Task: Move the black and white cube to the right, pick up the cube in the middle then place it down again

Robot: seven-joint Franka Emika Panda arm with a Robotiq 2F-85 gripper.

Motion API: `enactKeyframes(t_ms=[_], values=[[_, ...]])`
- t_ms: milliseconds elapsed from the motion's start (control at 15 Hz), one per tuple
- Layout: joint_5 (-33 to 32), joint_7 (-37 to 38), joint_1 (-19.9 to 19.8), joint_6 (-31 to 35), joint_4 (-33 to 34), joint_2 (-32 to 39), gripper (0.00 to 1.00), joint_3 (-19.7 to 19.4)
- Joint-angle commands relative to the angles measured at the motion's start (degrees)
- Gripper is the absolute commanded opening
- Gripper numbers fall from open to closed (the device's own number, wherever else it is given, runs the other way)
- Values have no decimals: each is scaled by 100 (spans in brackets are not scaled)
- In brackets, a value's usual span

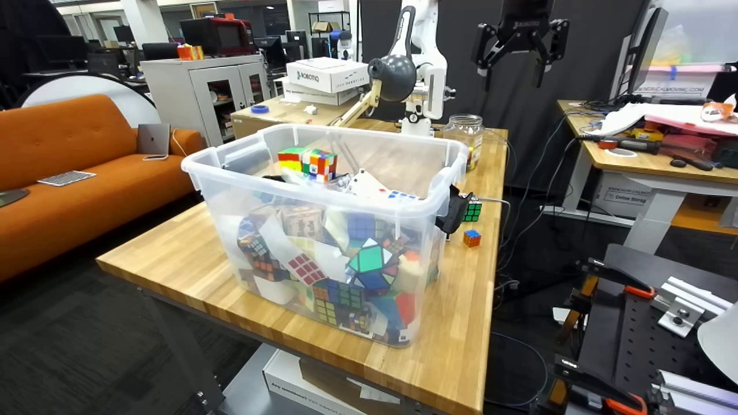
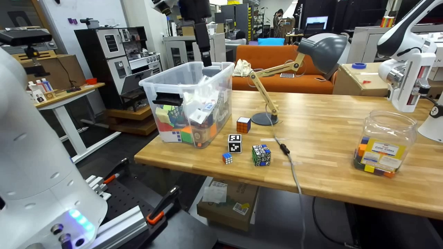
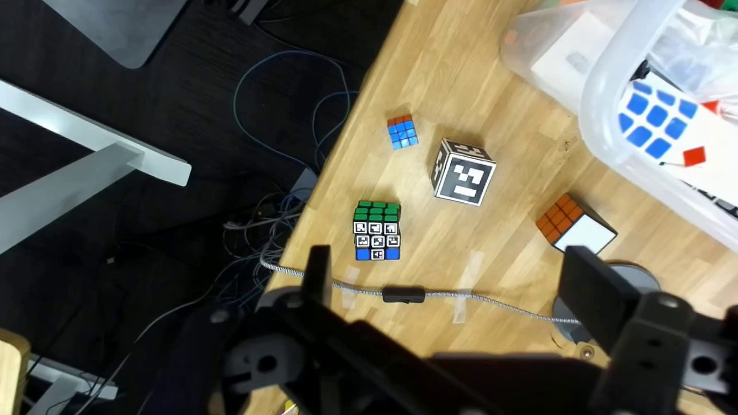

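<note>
Wrist view: the empty pincer (image 3: pixel 447 252) gapes wide, clear of the cubes (image 3: pixel 464 177).

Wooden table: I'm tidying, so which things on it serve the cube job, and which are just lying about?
Job: black and white cube; middle cube (can't tell which).
Lying about: clear plastic bin; desk lamp; clear jar.

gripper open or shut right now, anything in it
Gripper: open, jaws wide apart, holding nothing.
</note>
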Motion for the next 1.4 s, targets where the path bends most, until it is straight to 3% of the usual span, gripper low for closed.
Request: enactKeyframes(t_ms=[0,400,533,800,1067,1133,1333], values=[[-35,26,79,-15,7,2,100,-74],[-152,127,29,1,17,44,100,-31],[-181,97,19,275,19,206,100,-71],[98,-104,59,1086,177,1104,100,-363],[230,-207,142,1334,565,2209,100,-621],[45,-42,160,1361,250,1835,100,-629],[89,-63,233,1378,537,2275,100,-717]])
